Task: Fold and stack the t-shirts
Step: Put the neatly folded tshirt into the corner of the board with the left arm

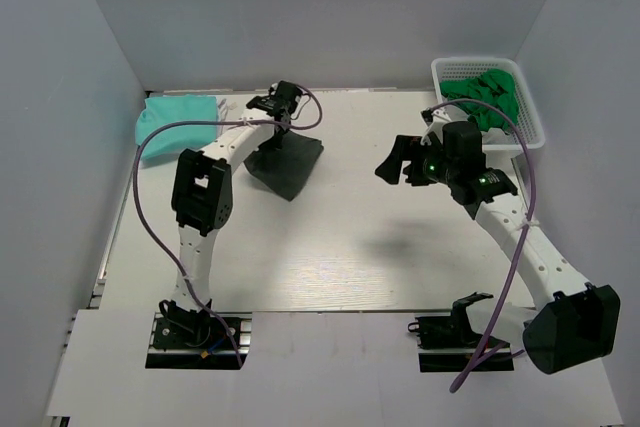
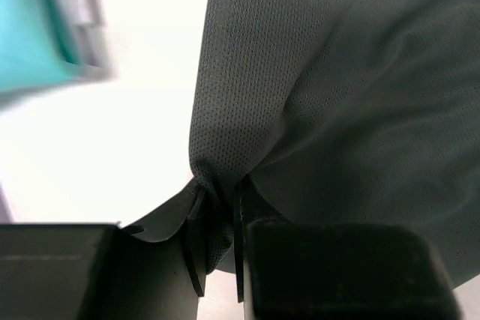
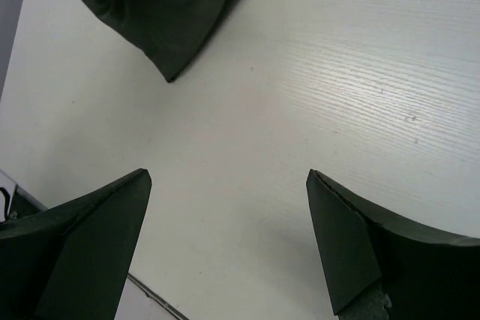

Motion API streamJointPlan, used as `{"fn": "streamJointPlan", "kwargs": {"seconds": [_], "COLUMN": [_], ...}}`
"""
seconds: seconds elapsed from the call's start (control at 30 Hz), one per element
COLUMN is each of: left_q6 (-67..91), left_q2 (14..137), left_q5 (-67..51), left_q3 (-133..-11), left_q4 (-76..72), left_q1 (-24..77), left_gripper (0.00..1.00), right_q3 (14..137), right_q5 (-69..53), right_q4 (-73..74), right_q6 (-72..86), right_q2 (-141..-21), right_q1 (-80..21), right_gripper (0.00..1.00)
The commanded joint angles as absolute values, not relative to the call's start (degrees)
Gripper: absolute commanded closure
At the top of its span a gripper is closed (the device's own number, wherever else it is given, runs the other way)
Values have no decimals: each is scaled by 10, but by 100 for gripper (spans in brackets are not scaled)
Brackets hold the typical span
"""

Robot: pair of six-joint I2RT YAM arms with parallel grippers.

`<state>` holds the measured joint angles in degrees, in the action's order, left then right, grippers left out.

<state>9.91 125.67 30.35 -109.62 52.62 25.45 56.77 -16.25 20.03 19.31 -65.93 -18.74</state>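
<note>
Presently, one container is on site: a white plastic lattice basket (image 1: 470, 61) at the far right corner of the white wood-grain table (image 1: 340, 247). It holds a crumpled bright green cloth t-shirt (image 1: 485, 97), bunched toward the far side, with bare lattice showing along the near wall.

The dark grey-green mesh-knit t-shirt (image 1: 290, 162) sits at the far centre of the table, partly raised. The left gripper (image 1: 283, 119) is clamped on a gathered fold at its top. The left wrist view shows the cloth pinched between the two narrow fingers (image 2: 196, 237), with the fabric fanning out from that point. The lower part of the shirt rests on the table as a dark, roughly wedge-shaped heap.

A folded light mint-teal cloth t-shirt (image 1: 178, 117) lies flat at the far left corner, well apart from the basket. A pale grey edge (image 2: 88, 5) shows beside it in the left wrist view but is too blurred to identify.

The right gripper (image 1: 393, 162) hangs over the table to the right of the dark shirt, its jaws spread wide and holding nothing. Its wrist view shows bare tabletop between the fingers (image 3: 97, 252), with a corner of the dark shirt beyond.
</note>
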Motion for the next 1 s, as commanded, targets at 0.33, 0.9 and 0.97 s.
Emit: {"fn": "streamJointPlan", "kwargs": {"seconds": [0.33, 0.9, 0.97], "left_q6": [-88, -147, -142], "left_q2": [1180, 1212, 1207], "left_q5": [323, 259, 253], "left_q3": [-1170, -1315, -1302], "left_q4": [418, 412, 417], "left_q1": [164, 69, 52], "left_gripper": [100, 100, 100], "right_q3": [671, 701, 702], "right_q5": [-89, -83, -86], "right_q4": [192, 150, 145], "right_q6": [173, 178, 180], "right_q2": [-719, -743, -743], "right_q1": [-185, -185, -185], "right_gripper": [10, 10, 10]}}
